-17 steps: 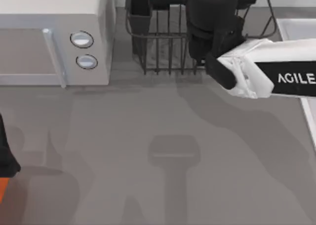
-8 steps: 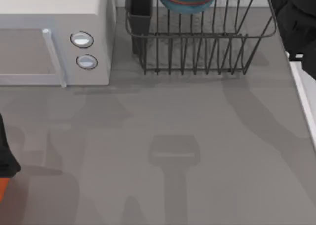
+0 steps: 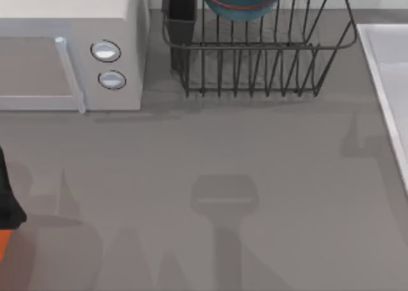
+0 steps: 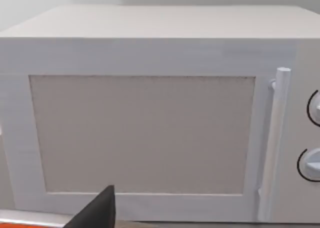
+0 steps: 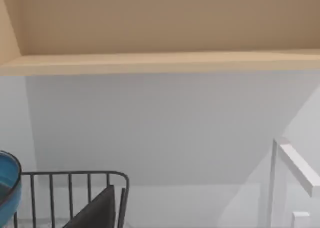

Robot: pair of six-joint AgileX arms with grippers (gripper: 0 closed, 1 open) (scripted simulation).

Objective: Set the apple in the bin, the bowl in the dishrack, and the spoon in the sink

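Already the bowl (image 3: 239,0) sits inside the dishrack (image 3: 255,67) at the far edge of the table (image 3: 223,144), its blue body and reddish rim showing between the upright bars near the rack's middle. The rack's dark square cutlery cup (image 3: 182,13) stands at the corner nearest the microwave (image 3: 64,23), which takes up the far left of the table with its two round knobs (image 3: 106,51) facing forward. The sink (image 3: 382,55) lies along the table's right edge, just beside the rack, with its raised white rim and a strip of pale basin in sight. At the top view's left edge is a dark shape (image 3: 6,201) with an orange patch (image 3: 3,246) below it, possibly part of the left arm, though too little of it shows to be sure. The left wrist view looks straight at the microwave's door, its upright handle (image 4: 272,138) and the edges of both knobs. A dark wedge of the left gripper (image 4: 97,213) juts up at the frame's lower edge, and I cannot tell how far open it is or whether it holds anything. The right wrist view faces a pale wall under a beige shelf (image 5: 160,63), with the rack's top rail and a sliver of the bowl low in the frame. A dark wedge of the right gripper (image 5: 100,210) is in front of the rail, and its opening and contents cannot be told either.
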